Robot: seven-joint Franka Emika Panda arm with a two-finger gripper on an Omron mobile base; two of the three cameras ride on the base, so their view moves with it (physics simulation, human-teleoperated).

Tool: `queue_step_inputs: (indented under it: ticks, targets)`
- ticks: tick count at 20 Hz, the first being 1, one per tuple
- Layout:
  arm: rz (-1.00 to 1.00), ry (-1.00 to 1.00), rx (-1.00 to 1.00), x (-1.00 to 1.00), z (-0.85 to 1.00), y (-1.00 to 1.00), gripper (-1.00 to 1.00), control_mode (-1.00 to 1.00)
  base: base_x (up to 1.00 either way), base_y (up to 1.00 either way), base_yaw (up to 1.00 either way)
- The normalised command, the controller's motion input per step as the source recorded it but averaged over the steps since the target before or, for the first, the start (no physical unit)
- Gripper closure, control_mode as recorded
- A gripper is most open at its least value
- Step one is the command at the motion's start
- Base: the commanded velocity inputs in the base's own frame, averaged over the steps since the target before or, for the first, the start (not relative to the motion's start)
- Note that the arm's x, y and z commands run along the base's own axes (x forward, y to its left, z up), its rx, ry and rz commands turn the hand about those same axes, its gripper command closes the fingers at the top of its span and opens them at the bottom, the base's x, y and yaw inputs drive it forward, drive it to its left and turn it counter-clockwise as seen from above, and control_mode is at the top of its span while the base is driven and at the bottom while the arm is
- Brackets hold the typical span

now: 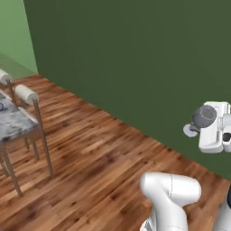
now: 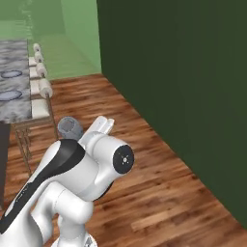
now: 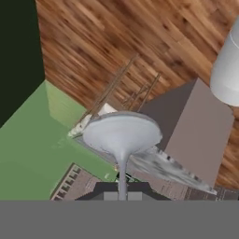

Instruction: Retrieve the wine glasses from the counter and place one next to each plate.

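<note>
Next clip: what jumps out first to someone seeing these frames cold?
The small translucent grey stemmed wine glass, its thin stem pinched in the shut two-finger gripper and carried above the wooden floor. A tall dark green wall runs along the right. Far left, the marbled island bears two round pale blue-grey plates, with stools alongside.

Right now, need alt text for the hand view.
The gripper is shut on the thin stem of a wine glass, its grey foot in the middle of the view. Behind it lie wood floor, green wall and the marbled island with stools.
</note>
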Motion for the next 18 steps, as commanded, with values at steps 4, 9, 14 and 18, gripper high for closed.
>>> queue_step_inputs:
  ticks: [4, 9, 14, 18]
  targets:
    - [0.00, 0.00, 0.00, 0.00, 0.00, 0.00, 1.00, 1.00, 1.00, -1.00, 0.36]
    - [0.00, 0.00, 0.00, 0.00, 0.00, 0.00, 1.00, 1.00, 1.00, -0.98, 0.34]
    - [0.00, 0.00, 0.00, 0.00, 0.00, 0.00, 1.00, 1.00, 1.00, -0.83, 0.42]
    - [0.00, 0.00, 0.00, 0.00, 0.00, 0.00, 1.00, 1.00, 1.00, -0.78, 0.48]
